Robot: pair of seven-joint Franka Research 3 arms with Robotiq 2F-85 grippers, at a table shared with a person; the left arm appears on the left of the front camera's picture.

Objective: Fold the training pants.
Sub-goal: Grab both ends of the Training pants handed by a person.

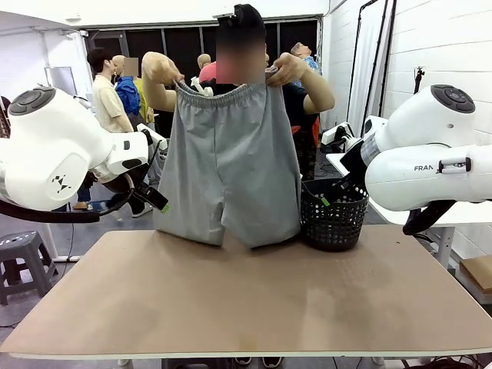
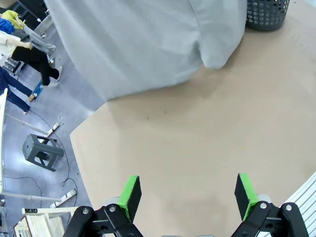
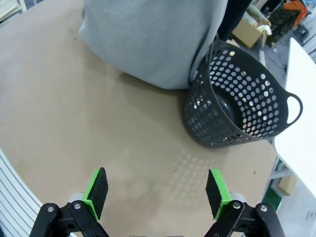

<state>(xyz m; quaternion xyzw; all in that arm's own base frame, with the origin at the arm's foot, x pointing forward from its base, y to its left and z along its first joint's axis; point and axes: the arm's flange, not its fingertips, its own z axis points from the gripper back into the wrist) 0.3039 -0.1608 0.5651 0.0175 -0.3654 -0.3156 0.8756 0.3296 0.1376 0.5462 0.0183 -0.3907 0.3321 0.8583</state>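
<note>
Since nothing's grabbed yet, here's the layout. The left gripper [image 2: 187,195] hangs over the table [image 1: 231,307] with its pads spread wide and nothing between them. In the middle, a person's hands [image 1: 161,71] hold the pants [image 1: 231,161] up by the waistband [image 1: 223,94] at the far edge, with the leg ends hanging down to the table. They look like soft, light jersey, so I'd guess they sag and crease rather than slip. The best holds are probably the waistband corners or the leg hems. The basket [image 3: 237,98] sits right up against the pants and looks empty as far as I can see inside. The right gripper [image 3: 157,191] is spread wide too and empty.
</note>
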